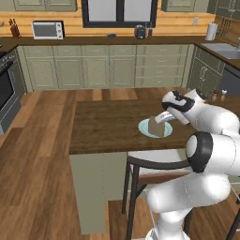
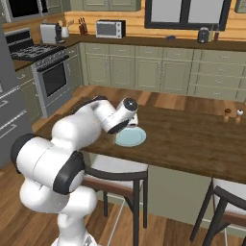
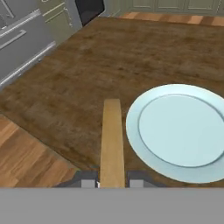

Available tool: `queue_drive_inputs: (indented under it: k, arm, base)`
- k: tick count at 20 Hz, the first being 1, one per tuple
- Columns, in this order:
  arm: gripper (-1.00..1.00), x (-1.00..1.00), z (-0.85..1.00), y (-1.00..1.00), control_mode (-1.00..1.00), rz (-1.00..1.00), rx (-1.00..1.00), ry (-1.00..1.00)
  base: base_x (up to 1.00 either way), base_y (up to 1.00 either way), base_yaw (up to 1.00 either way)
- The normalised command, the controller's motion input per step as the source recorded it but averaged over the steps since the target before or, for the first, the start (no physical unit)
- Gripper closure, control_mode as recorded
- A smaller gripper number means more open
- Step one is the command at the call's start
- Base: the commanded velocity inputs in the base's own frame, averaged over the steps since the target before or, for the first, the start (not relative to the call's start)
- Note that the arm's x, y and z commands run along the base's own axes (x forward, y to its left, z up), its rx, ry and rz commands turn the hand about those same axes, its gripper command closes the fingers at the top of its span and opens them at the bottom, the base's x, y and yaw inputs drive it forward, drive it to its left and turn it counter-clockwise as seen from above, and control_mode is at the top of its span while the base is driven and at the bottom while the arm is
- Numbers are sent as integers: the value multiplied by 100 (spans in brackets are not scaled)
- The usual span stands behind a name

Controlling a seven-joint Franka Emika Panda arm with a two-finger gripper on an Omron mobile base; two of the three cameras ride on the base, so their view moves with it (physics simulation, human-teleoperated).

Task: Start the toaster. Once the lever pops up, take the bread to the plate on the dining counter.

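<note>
gripper (image 3: pixel 112 183): jaws pinched on the bread (image 3: pixel 112 144), one fingertip (image 3: pixel 88 183) on each flat face; nothing else touched.
grip point: near end of the slice, at the bottom of the hand view; rest of the slice sticks out ahead of the jaws.
arm: reaches from the near side of the dining counter (image 1: pixel 103 126) out over its top, elbow raised, wrist bent forward and down. From the right base view the hand hides the slice.
bread location: held over the counter top at the plate (image 1: pixel 146 129); left base view shows it at the plate's right part (image 1: pixel 157 127). Can't tell if it touches the plate.
bread orientation: on edge, thin edge toward the hand camera, flat faces to the sides.
bread long axis: runs away from the gripper, straight up the hand view.
plate: lies flat on the dark wood top (image 3: pixel 183 131), just right of the slice in the hand view; bare (image 2: pixel 130 138).
</note>
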Motion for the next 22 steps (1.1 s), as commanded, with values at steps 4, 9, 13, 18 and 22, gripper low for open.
queue_drive_inputs:
  k: [4,9,13,18,22]
  arm:
    - [100,74,-34,-27,-100,5,1,0]
    - [100,57,-32,-39,-100,4,1,0]
    - [100,48,-34,-37,-100,3,3,0]
    - [100,37,-25,-8,-100,4,7,0]
    - [100,25,-39,-3,-100,3,4,0]
  base:
    - [0,0,0]
    - [0,0,0]
    - [0,0,0]
    - [0,0,0]
    - [0,0,0]
